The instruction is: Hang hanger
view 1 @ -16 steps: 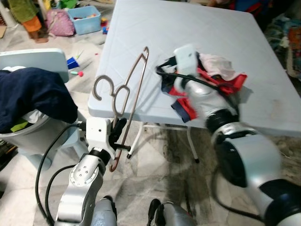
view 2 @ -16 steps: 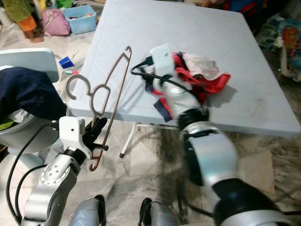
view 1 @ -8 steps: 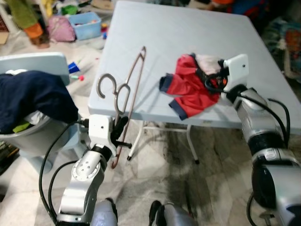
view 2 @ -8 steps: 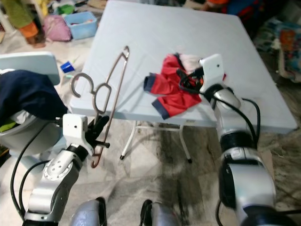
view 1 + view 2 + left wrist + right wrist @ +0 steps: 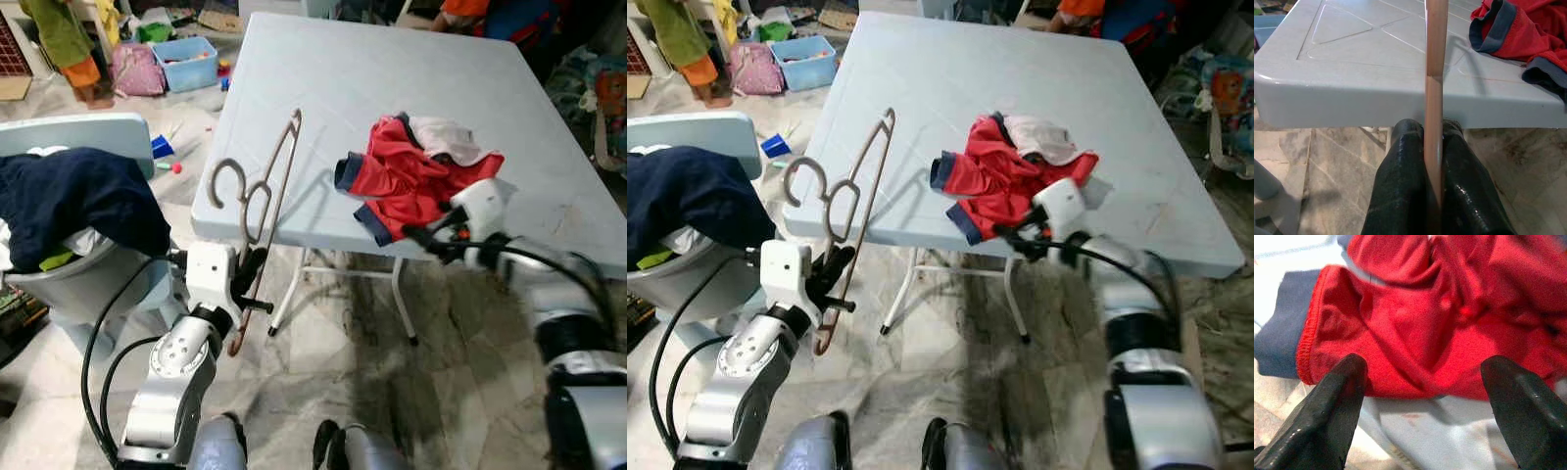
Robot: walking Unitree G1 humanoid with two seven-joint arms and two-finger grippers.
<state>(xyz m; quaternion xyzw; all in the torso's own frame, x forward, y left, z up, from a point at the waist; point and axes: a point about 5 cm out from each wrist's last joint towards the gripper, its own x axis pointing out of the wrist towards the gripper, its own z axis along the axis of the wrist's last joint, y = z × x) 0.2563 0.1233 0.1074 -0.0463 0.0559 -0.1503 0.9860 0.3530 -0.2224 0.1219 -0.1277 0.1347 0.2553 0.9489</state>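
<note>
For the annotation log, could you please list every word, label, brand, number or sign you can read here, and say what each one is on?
None can be read.
Shirt: no print or label showing.
Table: moulded lines, no lettering.
Hanger, held in the left tool: plain.
Right tool: no markings on it.
Blue bin and floor clutter: too small to tell.

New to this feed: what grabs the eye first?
The left hand, shut on a pinkish-brown hanger that stands up in front of the pale blue table's near-left corner. Next, the red garment with navy cuffs bunched near the table's front edge, with the open right hand just in front of it.
</note>
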